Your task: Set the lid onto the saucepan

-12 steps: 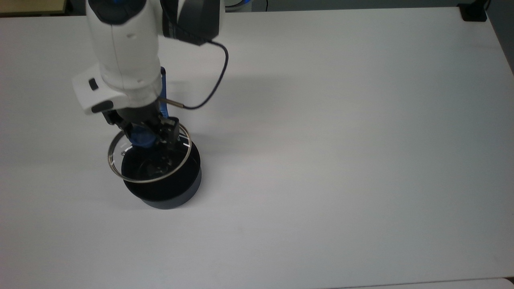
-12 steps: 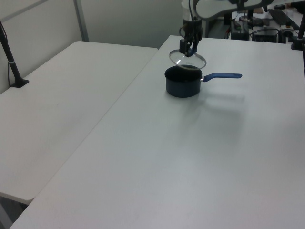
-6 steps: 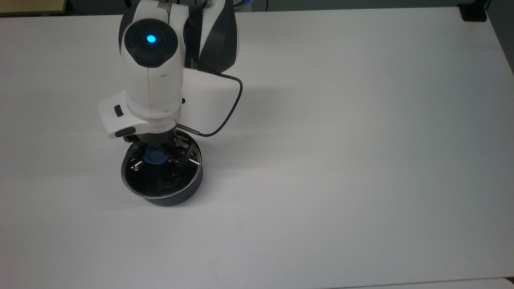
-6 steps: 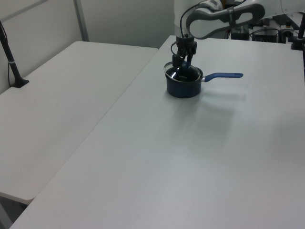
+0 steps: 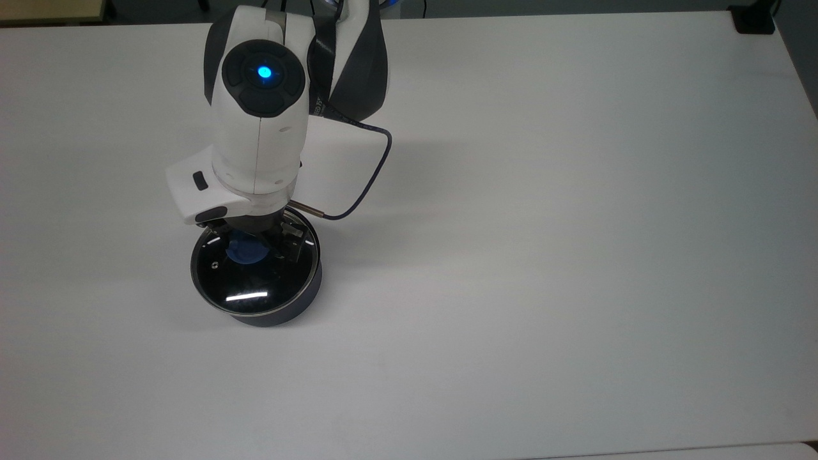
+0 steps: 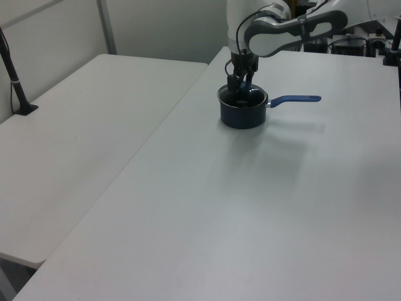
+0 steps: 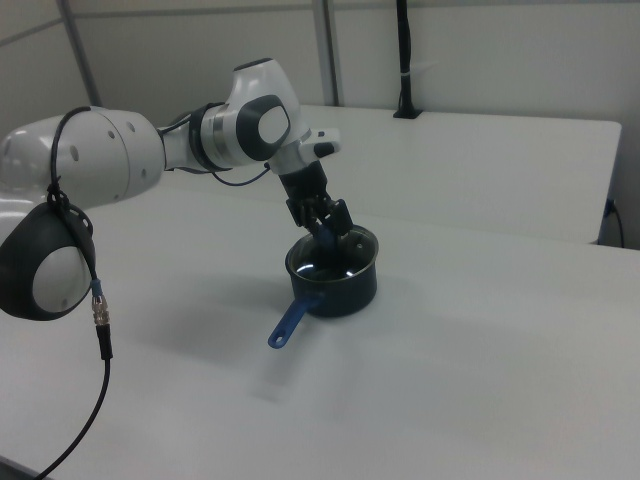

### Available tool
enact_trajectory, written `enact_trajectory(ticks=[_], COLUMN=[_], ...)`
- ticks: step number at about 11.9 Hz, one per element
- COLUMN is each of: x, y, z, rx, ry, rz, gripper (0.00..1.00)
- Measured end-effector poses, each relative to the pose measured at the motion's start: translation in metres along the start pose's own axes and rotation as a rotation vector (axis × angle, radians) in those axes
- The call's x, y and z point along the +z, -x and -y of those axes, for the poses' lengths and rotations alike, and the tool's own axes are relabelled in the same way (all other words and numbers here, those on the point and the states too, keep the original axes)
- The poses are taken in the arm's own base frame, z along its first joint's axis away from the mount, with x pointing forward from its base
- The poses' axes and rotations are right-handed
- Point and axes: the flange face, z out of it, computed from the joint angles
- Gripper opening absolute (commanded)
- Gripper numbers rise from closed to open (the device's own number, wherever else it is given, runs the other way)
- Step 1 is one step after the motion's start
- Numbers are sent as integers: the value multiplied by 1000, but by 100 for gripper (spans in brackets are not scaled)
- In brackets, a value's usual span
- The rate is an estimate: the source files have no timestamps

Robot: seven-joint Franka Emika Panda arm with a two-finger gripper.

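Landmark: the saucepan [image 5: 289, 308], a small dark pot standing upright on the white bench [image 5: 575, 255]; every place below is given from it.
Lid, place: the lid [image 5: 255, 281] lies flat across the saucepan's mouth, its metal rim matching the pot's rim all round in the top view; it looks seated or very nearly so.
Lid, make: clear glass within a thin metal rim, a blue knob [image 5: 246, 250] at the centre, a small vent near the rim on the top view's left.
Lid, handling: judged stiff and fairly light, but glass, so liable to chip or crack if dropped or knocked on the pot's edge; the glass face is smooth and probably slippery.
Where to hold: the knob is the only sensible purchase, since the rim is thin and the glass gives nothing to pinch.
Claw: the claw [image 5: 261, 246] stands straight above the saucepan's middle, fingers narrowed around the blue knob and apparently gripping it.
Saucepan handle: the long blue handle [image 6: 294, 99] sticks out level from the pot toward the left view's right, well apart from the claw.
Risk: letting go with the lid off-centre could leave it tilted on the rim; the pot is small and may slide on the bench if pushed sideways.
Progress: placement looks close to done; release is not yet made.
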Motion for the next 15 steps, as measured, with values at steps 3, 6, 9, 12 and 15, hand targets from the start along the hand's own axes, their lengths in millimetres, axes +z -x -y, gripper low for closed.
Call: enact_trajectory(ticks=[3,6,9,12,15], x=[18,17,-32,-107,-190], y=[7,13,24,39,82], z=[5,11,8,-15,-51], rx=[-11,-4,27,101,150], ry=[9,14,7,-30,-100], rz=[35,60,84,85,124], gripper=[100,100,100,100,100])
